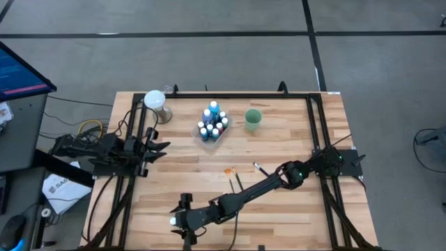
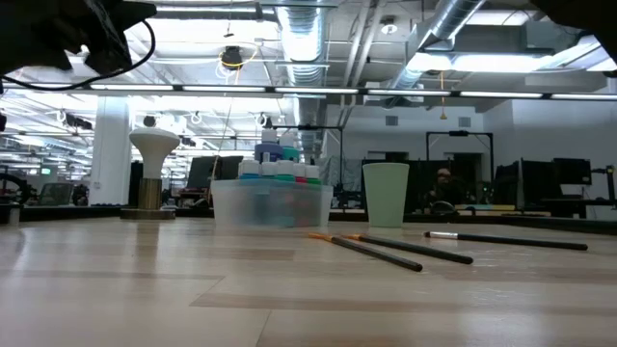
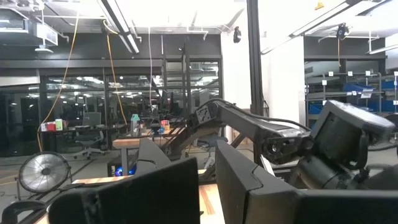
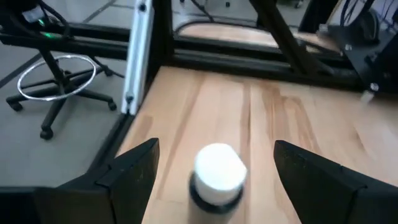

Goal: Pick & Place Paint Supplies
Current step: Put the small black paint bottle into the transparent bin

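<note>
The left gripper (image 1: pixel 162 148) waits left of the clear tray (image 1: pixel 211 134), fingers parted and holding nothing. The right arm stretches low across the table, well in front of the tray, its gripper (image 4: pixel 214 171) spread wide around a white-capped paint bottle (image 4: pixel 216 174) (not touching) near the table's front edge (image 1: pixel 279 244). Most paint bottles (image 1: pixel 212 122) stand in the tray; three brushes (image 1: pixel 237 178) lie on bare wood in front of it.

table (image 1: pixel 279 209) | tray (image 1: pixel 211 135) | cup (image 1: pixel 253 120) | brushes (image 1: pixel 237 180) | bottle (image 4: pixel 217 173)
</note>
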### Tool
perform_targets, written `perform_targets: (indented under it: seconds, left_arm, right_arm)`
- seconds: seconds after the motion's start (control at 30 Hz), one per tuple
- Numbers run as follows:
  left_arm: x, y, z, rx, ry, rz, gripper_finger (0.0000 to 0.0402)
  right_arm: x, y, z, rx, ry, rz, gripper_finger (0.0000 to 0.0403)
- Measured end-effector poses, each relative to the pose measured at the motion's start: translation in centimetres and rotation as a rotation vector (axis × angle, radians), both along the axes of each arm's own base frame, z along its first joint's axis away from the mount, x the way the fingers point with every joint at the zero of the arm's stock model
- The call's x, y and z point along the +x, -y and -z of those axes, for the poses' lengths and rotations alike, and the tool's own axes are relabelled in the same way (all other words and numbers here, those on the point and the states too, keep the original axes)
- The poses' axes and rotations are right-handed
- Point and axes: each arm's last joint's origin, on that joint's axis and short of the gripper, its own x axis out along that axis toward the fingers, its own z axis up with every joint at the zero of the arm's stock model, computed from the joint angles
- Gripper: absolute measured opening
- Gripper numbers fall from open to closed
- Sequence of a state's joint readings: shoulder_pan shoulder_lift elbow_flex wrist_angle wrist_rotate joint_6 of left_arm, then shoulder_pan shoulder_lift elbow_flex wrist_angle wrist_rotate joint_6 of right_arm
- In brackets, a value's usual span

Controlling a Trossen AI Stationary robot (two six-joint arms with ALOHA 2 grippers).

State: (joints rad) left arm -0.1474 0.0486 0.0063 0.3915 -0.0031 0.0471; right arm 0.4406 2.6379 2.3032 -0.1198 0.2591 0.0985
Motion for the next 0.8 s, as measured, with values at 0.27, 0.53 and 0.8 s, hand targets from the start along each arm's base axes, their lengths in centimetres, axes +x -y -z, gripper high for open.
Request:
perform_targets:
  seconds: [0.27,0.53,0.8]
  left_arm:
    - [0.0,0.0,0.0,0.000,0.000,0.000,0.0001]
    - [0.0,0.0,0.0,0.000,0.002,0.000,0.0001]
    - [0.0,0.0,-0.1,-0.001,0.008,0.000,0.0001]
  right_arm:
    - [0.2,0.6,0.2,0.013,-0.016,0.019,0.0311]
    - [0.3,1.1,0.4,0.013,-0.041,0.033,0.0311]
    - [-0.1,1.1,2.1,0.031,-0.096,0.053,0.0295]
